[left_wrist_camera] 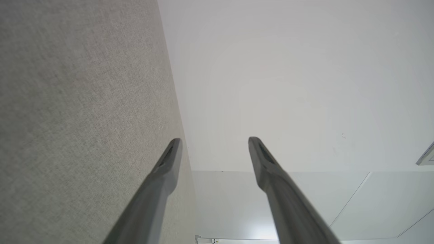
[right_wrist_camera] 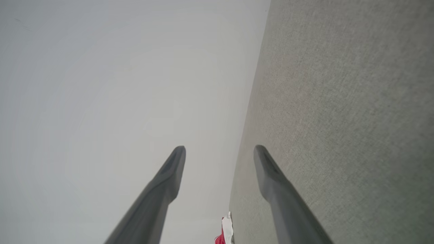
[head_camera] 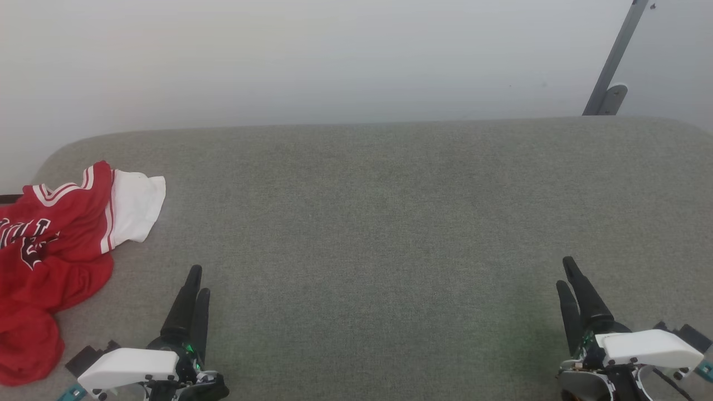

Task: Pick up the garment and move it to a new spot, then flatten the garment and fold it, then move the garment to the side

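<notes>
On grey surface (head_camera: 362,223), far left: crumpled garment (head_camera: 55,245) near left claw (head_camera: 199,280), not touching; right claw (head_camera: 565,272) far off; both spread.

Grey fabric surface (head_camera: 390,223), crumpled red-and-white garment (head_camera: 50,245) at its left edge

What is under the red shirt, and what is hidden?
The shirt lies crumpled on the grey fabric surface. Anything beneath its folds is covered and cannot be seen.
</notes>
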{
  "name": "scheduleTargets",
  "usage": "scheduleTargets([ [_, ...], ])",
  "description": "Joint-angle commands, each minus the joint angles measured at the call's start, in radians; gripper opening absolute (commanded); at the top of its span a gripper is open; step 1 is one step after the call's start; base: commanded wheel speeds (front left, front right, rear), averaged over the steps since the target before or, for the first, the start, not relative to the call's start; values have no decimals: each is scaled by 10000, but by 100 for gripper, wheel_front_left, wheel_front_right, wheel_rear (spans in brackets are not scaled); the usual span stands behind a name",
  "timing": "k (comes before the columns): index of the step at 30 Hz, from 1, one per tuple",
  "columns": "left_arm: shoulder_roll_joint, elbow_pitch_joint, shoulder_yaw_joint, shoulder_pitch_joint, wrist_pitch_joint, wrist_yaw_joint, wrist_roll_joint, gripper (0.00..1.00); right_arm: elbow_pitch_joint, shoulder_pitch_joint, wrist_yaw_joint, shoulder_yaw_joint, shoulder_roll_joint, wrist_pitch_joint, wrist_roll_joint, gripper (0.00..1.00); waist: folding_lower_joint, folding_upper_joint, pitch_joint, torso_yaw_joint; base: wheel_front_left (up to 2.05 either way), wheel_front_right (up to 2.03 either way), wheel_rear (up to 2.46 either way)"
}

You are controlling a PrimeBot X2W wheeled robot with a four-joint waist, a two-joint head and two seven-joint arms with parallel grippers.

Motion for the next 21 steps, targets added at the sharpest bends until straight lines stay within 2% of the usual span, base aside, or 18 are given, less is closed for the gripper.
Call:
scheduleTargets([
  [1, 116, -263, -70, -139, -140, 44, 237, 100, -177, -320, 5, 127, -117, -174, -263, 100, 0, 0, -1, 1, 0, 0, 0],
  [10, 424, -392, -329, -135, -627, 250, 1168, 100, 13, -513, 6, 390, -281, -555, -1535, 100, 0, 0, -20, 10, 0, 0, 0],
  [21, 951, -413, -633, -71, -1181, 800, 3383, 100, 392, -774, 6, 471, -407, -987, -4162, 100, 0, 0, -78, -16, 0, 0, 0],
])
